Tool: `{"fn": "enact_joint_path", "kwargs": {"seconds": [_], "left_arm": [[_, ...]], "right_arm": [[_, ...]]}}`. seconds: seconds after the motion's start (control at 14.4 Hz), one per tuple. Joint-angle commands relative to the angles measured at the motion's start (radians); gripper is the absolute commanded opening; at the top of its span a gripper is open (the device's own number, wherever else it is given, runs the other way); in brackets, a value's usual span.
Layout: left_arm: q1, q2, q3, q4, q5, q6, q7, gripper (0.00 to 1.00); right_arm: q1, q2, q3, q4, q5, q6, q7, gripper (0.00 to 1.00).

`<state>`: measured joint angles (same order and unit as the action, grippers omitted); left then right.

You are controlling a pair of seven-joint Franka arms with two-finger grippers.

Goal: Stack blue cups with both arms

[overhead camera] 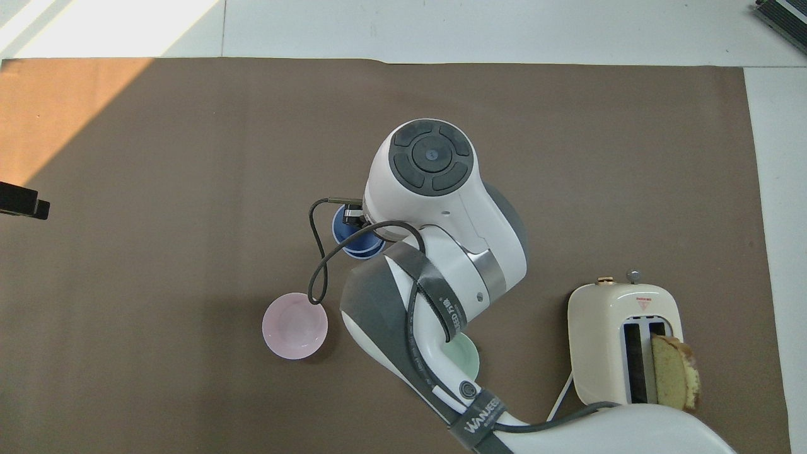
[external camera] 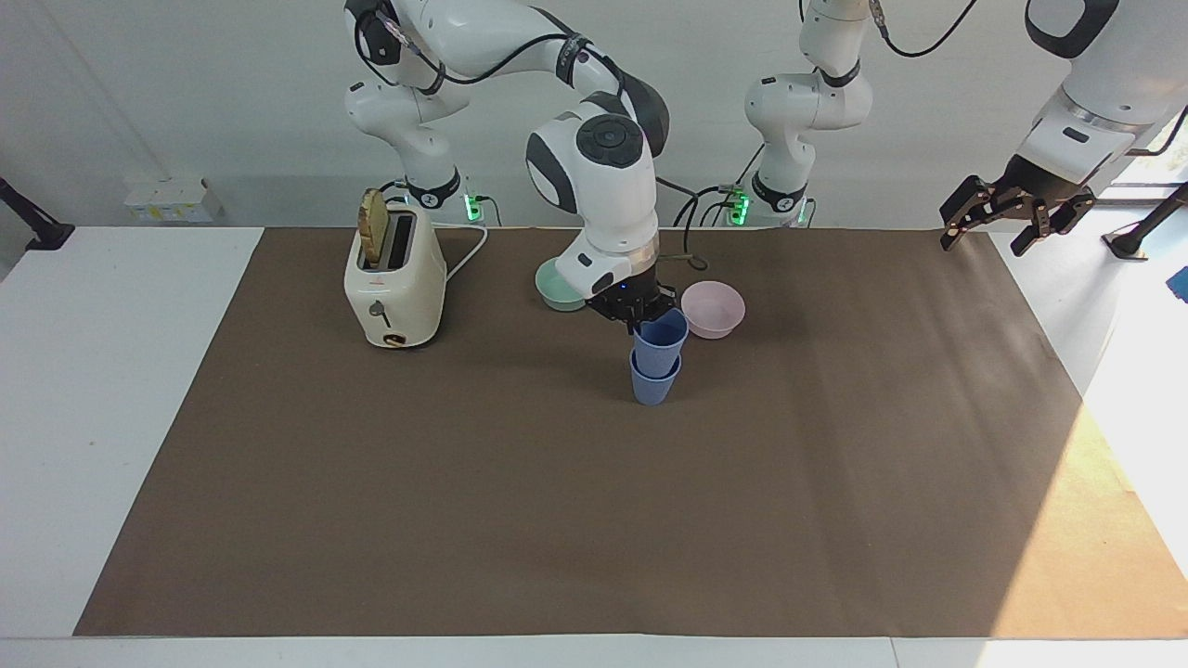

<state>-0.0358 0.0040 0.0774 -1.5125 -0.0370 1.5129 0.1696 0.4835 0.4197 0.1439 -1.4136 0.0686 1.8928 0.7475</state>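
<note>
Two blue cups stand near the table's middle. The lower blue cup (external camera: 654, 385) rests on the brown mat. The upper blue cup (external camera: 660, 339) sits partly nested in it, tilted a little. My right gripper (external camera: 639, 321) is shut on the upper cup's rim, on the side nearer the robots. In the overhead view the right arm's wrist covers most of the cups (overhead camera: 354, 238). My left gripper (external camera: 1012, 219) is open and empty, and waits raised over the left arm's end of the mat; only its tip (overhead camera: 22, 205) shows in the overhead view.
A cream toaster (external camera: 394, 283) with a bread slice (external camera: 374, 227) in it stands toward the right arm's end. A teal bowl (external camera: 557, 288) and a pink bowl (external camera: 713, 309) sit nearer to the robots than the cups, one to each side of the right gripper.
</note>
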Motion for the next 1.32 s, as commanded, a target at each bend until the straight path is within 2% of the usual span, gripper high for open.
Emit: {"fn": "enact_joint_path", "kwargs": {"seconds": [0.0, 0.28, 0.35, 0.77, 0.97, 1.25], "left_arm": [[0.004, -0.021, -0.002, -0.02, 0.006, -0.005, -0.001, 1.0], [0.004, -0.021, -0.002, -0.02, 0.006, -0.005, -0.001, 1.0], [0.004, -0.021, -0.002, -0.02, 0.006, -0.005, -0.001, 1.0], [0.004, -0.021, -0.002, -0.02, 0.006, -0.005, -0.001, 1.0], [0.004, -0.021, -0.002, -0.02, 0.006, -0.005, -0.001, 1.0], [0.002, -0.021, -0.002, -0.02, 0.006, -0.005, -0.001, 1.0]], "right_arm": [[-0.011, -0.009, 0.006, -0.016, -0.013, 0.012, 0.003, 1.0], [-0.017, -0.019, -0.007, -0.005, -0.019, -0.018, 0.0, 1.0], [-0.043, -0.042, -0.007, -0.002, -0.036, -0.058, -0.017, 1.0], [-0.222, -0.177, -0.018, 0.018, -0.078, -0.339, -0.307, 1.0], [-0.339, -0.205, -0.014, 0.094, -0.082, -0.49, -0.454, 1.0], [-0.427, -0.281, -0.02, 0.102, -0.121, -0.561, -0.644, 1.0]]}}
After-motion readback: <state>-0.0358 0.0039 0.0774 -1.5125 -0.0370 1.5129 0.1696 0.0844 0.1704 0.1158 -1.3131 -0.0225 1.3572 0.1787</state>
